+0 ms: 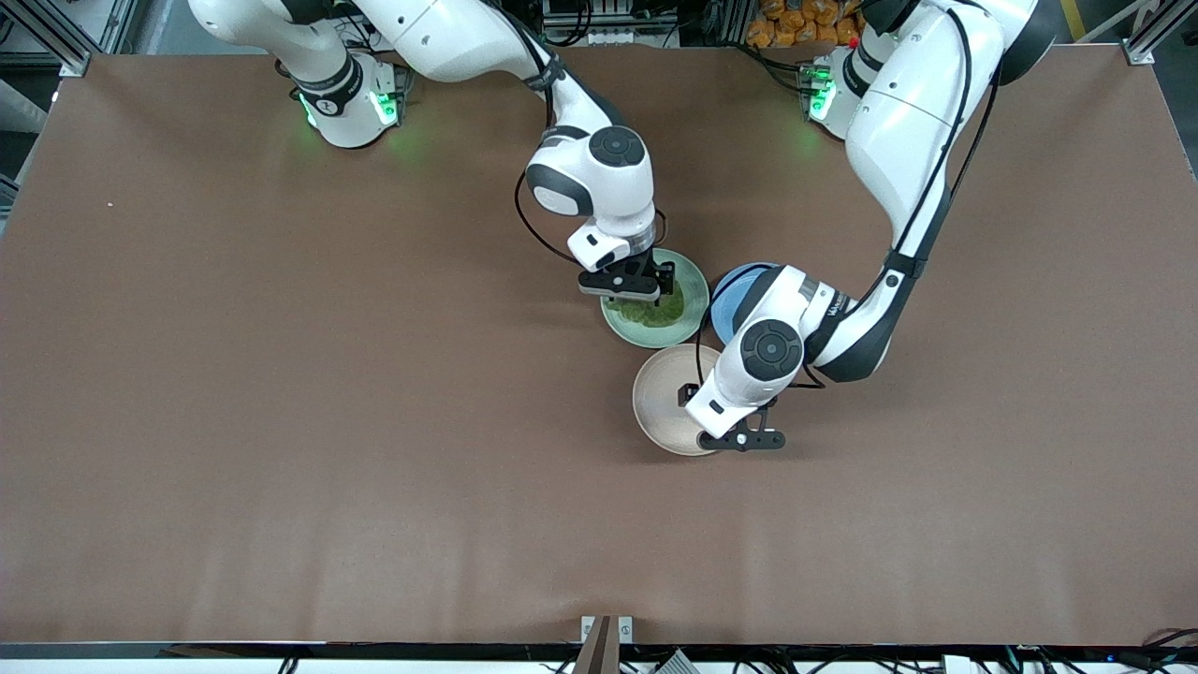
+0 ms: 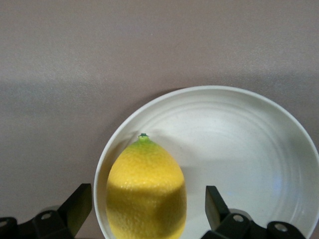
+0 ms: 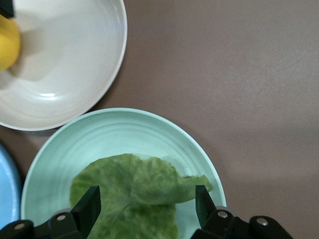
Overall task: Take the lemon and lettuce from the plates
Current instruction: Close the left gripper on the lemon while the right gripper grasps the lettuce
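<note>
Lemon (image 2: 146, 191) lies at the cream plate's (image 2: 239, 144) edge between the left gripper's (image 2: 148, 206) spread fingers; lettuce (image 3: 132, 196) on the mint plate (image 3: 114, 129), at twelve o'clock from the cream one, sits between the right gripper's (image 3: 144, 206) parted fingers.

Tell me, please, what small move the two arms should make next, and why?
Probably both should lower a little and close. The left pincer is open with the lemon between its fingers on the cream plate, not yet gripped; the right pincer is open, straddling the lettuce on the mint plate.
</note>
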